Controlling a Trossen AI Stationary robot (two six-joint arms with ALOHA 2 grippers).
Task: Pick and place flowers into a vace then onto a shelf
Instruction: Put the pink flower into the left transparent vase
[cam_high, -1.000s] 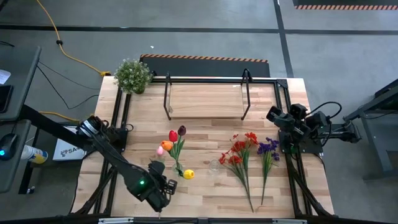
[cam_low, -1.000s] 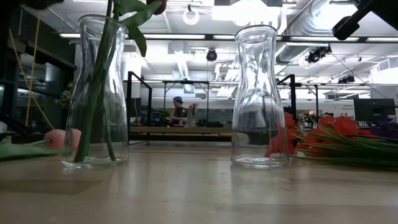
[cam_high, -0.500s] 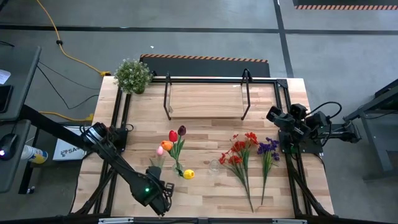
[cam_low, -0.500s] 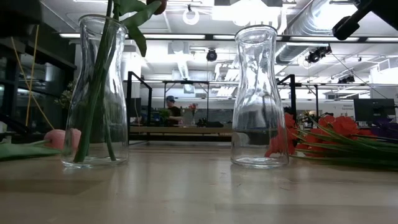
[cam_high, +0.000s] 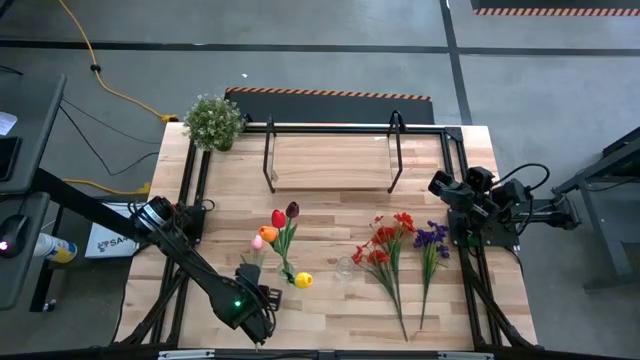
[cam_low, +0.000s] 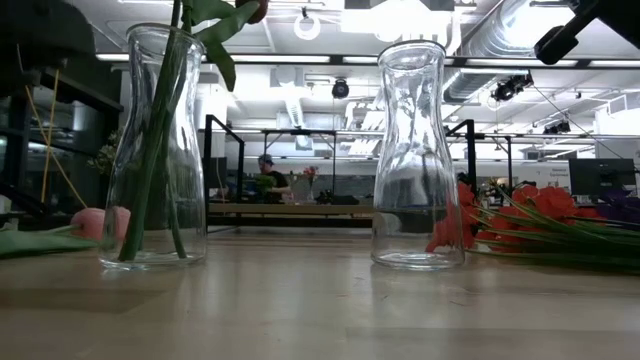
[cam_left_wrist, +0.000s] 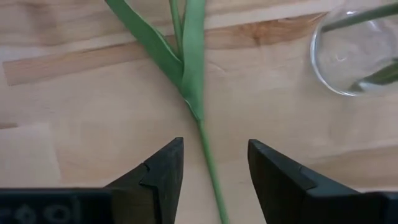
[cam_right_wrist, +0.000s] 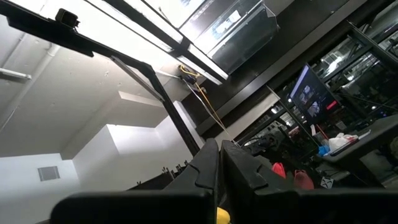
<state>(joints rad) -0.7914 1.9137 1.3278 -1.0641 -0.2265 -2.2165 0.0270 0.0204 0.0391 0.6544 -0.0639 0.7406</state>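
Overhead looks straight down — low view level, sharing perhaps both vases (cam_low: 152, 150).

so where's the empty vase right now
In the high view the empty vase stands near the table's middle front, between the vase with tulips and the red flowers lying flat.

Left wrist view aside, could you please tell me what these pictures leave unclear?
- Left tool: open astride a green stem; its blossom is cut off by the left wrist frame.
- Vase with stems: blossoms cut off by the low view's top edge.
- Right tool: shut, aimed at the ceiling, seeing no table.
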